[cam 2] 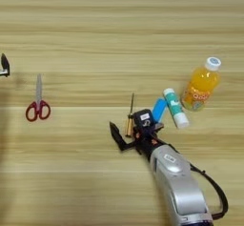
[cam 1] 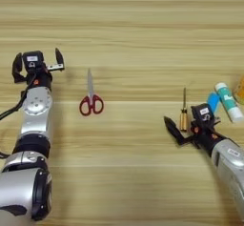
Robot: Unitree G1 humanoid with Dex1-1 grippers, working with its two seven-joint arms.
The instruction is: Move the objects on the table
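Amber screwdriver (cam 2: pixel 130 116) lying flat, tip away; right hand (cam 2: pixel 132 133) spread astride handle; left hand (cam 1: pixel 38 61) spread

Worktop (cam 2: pixel 119 25): we see light-tan wood, its grain running side to side.
Left part: we find red-handled scissors (cam 1: pixel 90 97) lying flat, blades pointing away.
Right part: we see a thin amber-handled screwdriver (cam 2: pixel 130 115), then a small blue block (cam 2: pixel 159 109) touching a white glue stick (cam 2: pixel 174 107).
Far right: we note an orange-drink bottle (cam 2: pixel 202 85), white cap.
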